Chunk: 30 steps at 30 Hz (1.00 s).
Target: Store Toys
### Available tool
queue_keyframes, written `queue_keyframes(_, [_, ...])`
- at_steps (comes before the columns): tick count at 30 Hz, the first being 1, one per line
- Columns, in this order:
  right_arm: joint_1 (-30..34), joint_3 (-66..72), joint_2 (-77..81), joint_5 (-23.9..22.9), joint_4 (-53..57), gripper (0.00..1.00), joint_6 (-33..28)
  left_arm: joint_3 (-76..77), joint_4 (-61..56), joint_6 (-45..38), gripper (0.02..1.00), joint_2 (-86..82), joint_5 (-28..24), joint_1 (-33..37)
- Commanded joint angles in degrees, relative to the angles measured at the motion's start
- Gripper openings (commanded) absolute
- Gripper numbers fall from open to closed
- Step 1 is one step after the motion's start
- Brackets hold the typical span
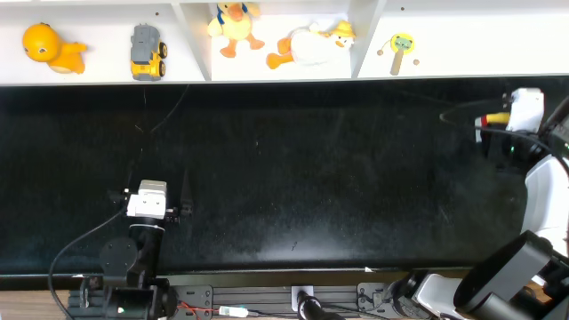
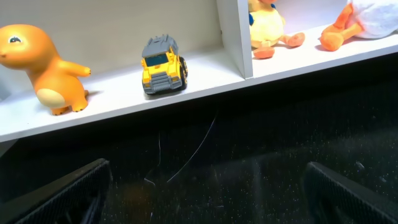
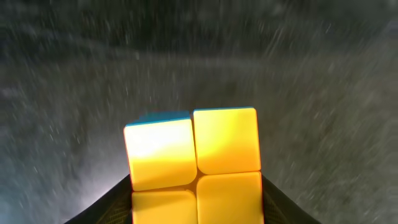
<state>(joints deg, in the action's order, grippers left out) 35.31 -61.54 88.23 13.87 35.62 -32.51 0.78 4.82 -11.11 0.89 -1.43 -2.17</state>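
A cube puzzle (image 3: 194, 160) with yellow tiles and a blue edge sits between the dark fingers (image 3: 102, 208) of my right gripper (image 3: 196, 190), which is shut on it well above the black mat. In the top view that gripper (image 1: 500, 118) is at the far right, with a bit of yellow and red of the cube (image 1: 494, 116) showing. My left gripper (image 2: 205, 199) is open and holds nothing. It stands raised at the near left (image 1: 149, 197) and faces the white shelf (image 1: 284, 73).
The shelf's compartments hold an orange figure (image 1: 52, 46) (image 2: 46, 68), a yellow truck (image 1: 148, 52) (image 2: 163, 65), a yellow duck plush (image 1: 235, 27), a white duck plush (image 1: 311, 44) lying down, and a green rattle (image 1: 402, 49). The black mat (image 1: 311, 169) spreads between the arms.
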Motion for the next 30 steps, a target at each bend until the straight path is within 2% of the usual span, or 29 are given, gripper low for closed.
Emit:
queue_keyframes(1, [-0.2, -4.9, -2.0, -0.4, -0.3, 0.527, 4.0, -0.3, 0.0, -0.9, 0.998, -0.7, 0.5, -0.2])
queue_keyframes(9, [-2.1, -11.5, 0.6, -0.4, 0.2, 0.527, 8.2, -0.3, 0.0, -0.9, 0.998, -0.7, 0.5, -0.2])
queue_keyframes(30, [-9.1, -32.1, 19.3, -0.4, 3.2, 0.549, 11.4, -0.3, 0.0, -0.9, 0.998, -0.7, 0.5, -0.2])
